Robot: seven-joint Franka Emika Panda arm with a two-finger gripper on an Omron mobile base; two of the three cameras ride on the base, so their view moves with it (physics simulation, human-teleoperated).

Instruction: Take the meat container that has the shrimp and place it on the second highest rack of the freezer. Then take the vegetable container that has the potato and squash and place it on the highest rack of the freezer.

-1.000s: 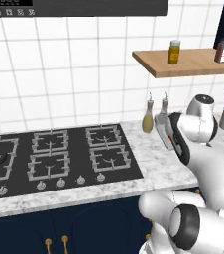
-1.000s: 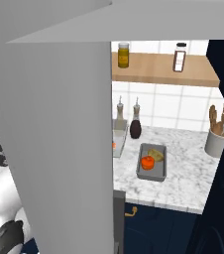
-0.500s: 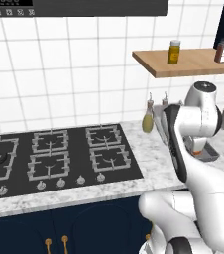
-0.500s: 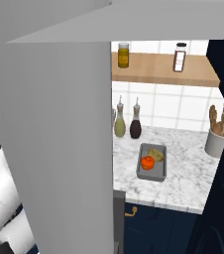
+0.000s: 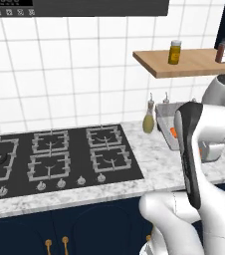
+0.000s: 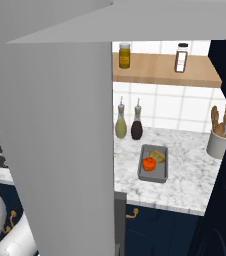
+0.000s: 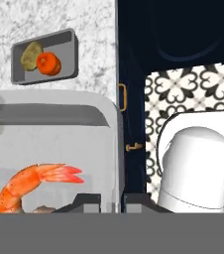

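Beside the hob [image 5: 50, 159], above the marble counter [image 6: 195, 175], a white robot arm holds a grey tray, the meat container [image 7: 49, 149]. Its gripper [image 7: 111, 201] is pinched nearly shut on the tray's rim, the two dark fingertips meeting at the wall nearest the camera on the hand. An orange-pink shrimp [image 7: 34, 186] lies curled inside the tray, just off to one side of the gripper.

From the left base camera, the arm blocks most of this tray; only its grey edge with a spot of orange peeks out near an oil bottle [image 5: 149, 119].

Away from the gripper, the vegetable container [image 6: 153, 163] sits flat on the counter, holding a pale potato and a round orange-red squash. It stands in front of two bottles [image 6: 128, 125] and under a wooden shelf [image 6: 165, 70].

A tall light-grey freezer door [image 6: 60, 130] stands open close to the right base camera, to the left of the vegetable container. Its racks are hidden, so the carry probably has to swing the shrimp tray round that door to reach the second highest rack.
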